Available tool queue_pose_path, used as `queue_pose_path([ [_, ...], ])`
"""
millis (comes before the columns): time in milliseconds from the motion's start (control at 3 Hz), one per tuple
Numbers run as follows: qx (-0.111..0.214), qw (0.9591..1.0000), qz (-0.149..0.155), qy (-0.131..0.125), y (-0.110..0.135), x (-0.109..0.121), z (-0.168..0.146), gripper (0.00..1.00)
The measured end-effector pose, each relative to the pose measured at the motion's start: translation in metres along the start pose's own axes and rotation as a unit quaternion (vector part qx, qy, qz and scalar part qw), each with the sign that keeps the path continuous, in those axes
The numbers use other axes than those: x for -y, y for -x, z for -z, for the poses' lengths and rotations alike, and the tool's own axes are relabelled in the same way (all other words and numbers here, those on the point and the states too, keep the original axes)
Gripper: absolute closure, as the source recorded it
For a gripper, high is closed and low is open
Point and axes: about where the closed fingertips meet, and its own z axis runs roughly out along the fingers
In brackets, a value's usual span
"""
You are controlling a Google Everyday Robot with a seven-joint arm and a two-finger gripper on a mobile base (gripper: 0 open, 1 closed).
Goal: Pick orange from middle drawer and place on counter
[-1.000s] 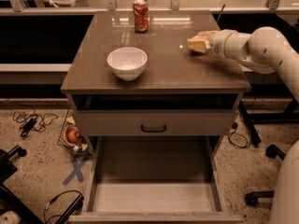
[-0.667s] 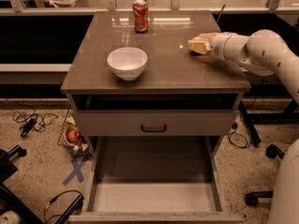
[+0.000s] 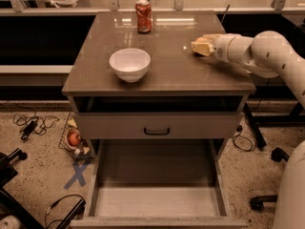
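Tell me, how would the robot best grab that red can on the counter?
Probably grip the red can mid-body across its round sides; it stands upright. Come from the right, where the gripper is, over the counter; nothing stands between.

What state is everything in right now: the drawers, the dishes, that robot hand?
middle drawer: pulled out, floor bare, no orange visible in it.
drawer front with handle: shut.
white bowl: upright, empty, on the counter.
red can: upright, at the counter's back.
gripper: over the counter's right side.
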Motion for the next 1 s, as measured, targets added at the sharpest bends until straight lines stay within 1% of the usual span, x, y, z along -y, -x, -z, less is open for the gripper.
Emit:
queue_pose_path([
  [667, 0.000, 1.0000, 0.000, 0.003, -0.0005, -0.0031, -0.0033, 0.00],
  [1000, 0.000, 1.0000, 0.000, 0.003, -0.0005, -0.0032, -0.0034, 0.00],
])
